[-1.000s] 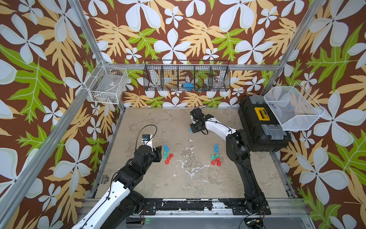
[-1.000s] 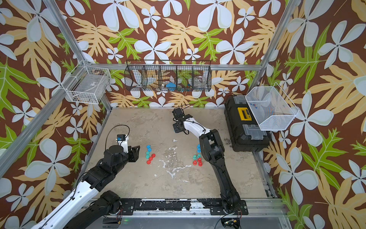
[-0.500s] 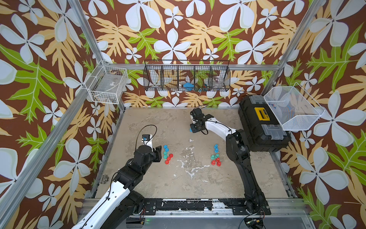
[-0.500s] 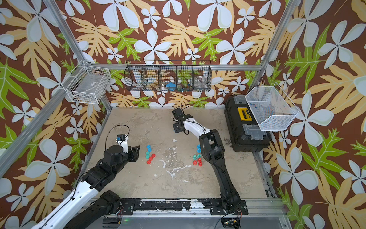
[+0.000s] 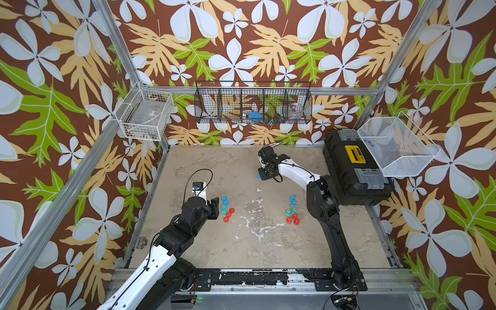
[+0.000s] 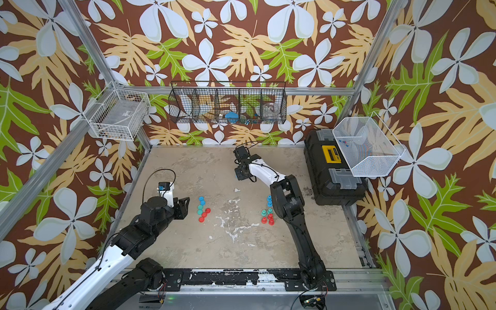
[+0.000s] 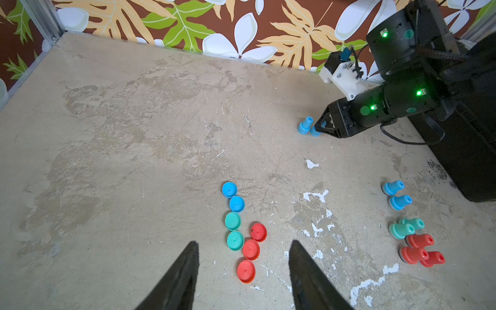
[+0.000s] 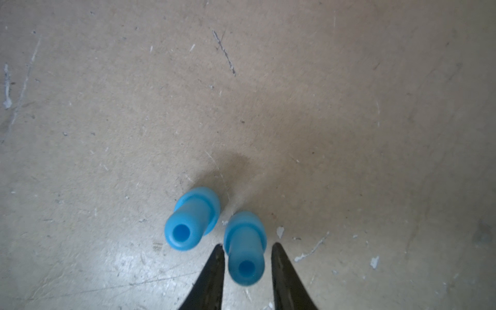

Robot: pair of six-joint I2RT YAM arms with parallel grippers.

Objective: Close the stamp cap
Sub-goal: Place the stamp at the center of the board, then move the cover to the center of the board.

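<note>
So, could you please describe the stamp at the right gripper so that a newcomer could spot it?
Find the black toolbox on the right; toward the middle from it, near the back wall, the right gripper points down. Under it stand an upright blue stamp and a twin. Yours is the one between the open fingers; the twin stands just outside them.

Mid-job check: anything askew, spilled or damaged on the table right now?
Nothing looks spilled or toppled. The tabletop shows white chipped patches, seemingly old wear. Far from the other stamps, one blue stamp stands beside a second blue stamp, which the right gripper straddles.
</note>
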